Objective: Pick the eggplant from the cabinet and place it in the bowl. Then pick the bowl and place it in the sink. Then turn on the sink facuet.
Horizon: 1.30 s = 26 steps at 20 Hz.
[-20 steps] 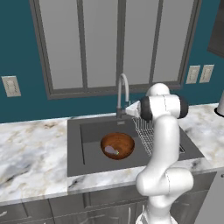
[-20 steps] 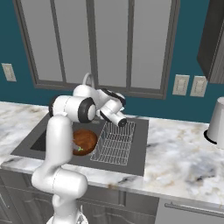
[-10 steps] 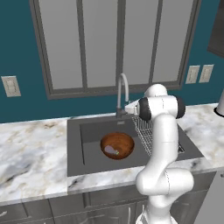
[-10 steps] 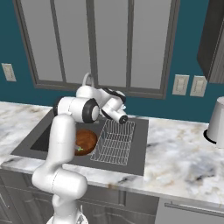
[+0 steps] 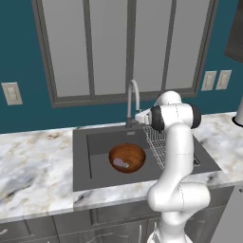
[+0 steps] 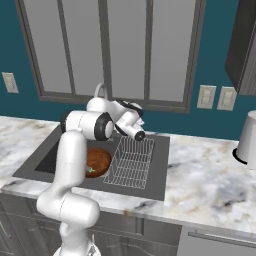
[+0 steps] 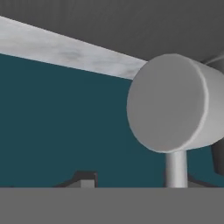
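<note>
Hand view has the sink facuet (image 7: 168,109) right up in my face, behind the sink (image 5: 95,142) where the bowl (image 5: 127,157) sits. Can't tell if my gripper (image 5: 140,117) is spread or pinched. Lever's probably stiff, slick metal, so nudge its tip

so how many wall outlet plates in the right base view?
3. One outlet plate on the teal wall at far left; a pair, and, side by side right of the window. The arm could hide more.

Rendered kitchen, marble counter (image 5: 33,161), sink (image 5: 95,147), faucet (image 5: 133,97), teal wall (image 5: 19,52)
</note>
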Available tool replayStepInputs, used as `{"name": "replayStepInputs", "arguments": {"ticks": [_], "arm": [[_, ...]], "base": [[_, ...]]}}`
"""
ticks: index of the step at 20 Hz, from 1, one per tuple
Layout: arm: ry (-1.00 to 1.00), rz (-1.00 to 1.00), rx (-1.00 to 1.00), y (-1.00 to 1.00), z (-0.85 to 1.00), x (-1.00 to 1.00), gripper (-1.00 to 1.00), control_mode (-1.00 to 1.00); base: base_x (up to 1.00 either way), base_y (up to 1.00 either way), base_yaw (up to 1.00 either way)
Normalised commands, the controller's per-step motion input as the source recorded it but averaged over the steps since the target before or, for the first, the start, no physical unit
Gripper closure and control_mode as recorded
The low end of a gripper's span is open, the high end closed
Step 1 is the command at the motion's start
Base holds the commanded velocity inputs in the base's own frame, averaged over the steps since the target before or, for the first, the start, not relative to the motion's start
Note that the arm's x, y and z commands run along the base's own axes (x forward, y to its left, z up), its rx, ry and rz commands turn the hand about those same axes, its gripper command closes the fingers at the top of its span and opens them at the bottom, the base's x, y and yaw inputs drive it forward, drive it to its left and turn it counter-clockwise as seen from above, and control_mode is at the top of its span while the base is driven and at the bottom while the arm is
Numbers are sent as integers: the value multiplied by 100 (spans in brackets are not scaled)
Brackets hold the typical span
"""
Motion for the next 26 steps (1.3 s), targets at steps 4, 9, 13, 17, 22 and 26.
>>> {"name": "replayStepInputs", "arguments": {"ticks": [4,9,13,17,22,26], "arm": [[11,-6,1,-63,-14,0,100,-100],[17,-7,1,-82,-23,0,100,-100],[20,-9,0,-100,-31,0,100,-100],[18,-10,1,-100,-38,-1,100,-100],[16,-9,1,-100,-39,-4,100,-100],[11,-7,0,-96,-41,-12,100,-100]], "base": [[0,0,0],[0,0,0],[0,0,0],[0,0,0],[0,0,0],[0,0,0]]}}
